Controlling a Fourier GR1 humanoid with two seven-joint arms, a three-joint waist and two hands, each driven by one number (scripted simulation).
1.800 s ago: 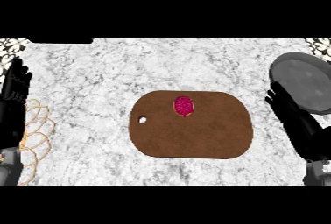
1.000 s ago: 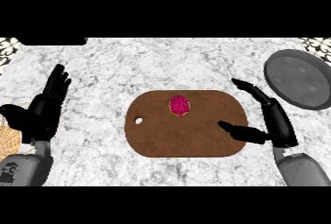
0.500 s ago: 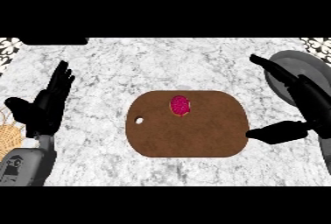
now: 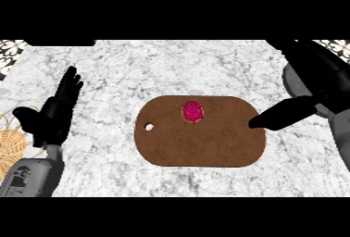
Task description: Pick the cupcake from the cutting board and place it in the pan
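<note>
Fingers (image 4: 68,90) straight on both hands, nothing held.
Right hand (image 4: 321,78) thumb over the edge of the rounded brown cutting board (image 4: 198,143), hiding most of the grey pan (image 4: 292,82); left hand (image 4: 44,122) rests at left; pink cupcake (image 4: 193,111) on cutting board; marbled counter (image 4: 137,65).

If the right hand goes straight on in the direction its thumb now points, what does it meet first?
Most likely the cutting board, at its right edge: the thumb of the right hand ends just beside it. Beyond, that line passes the cupcake on the robot's side. The hand's height is unclear.
</note>
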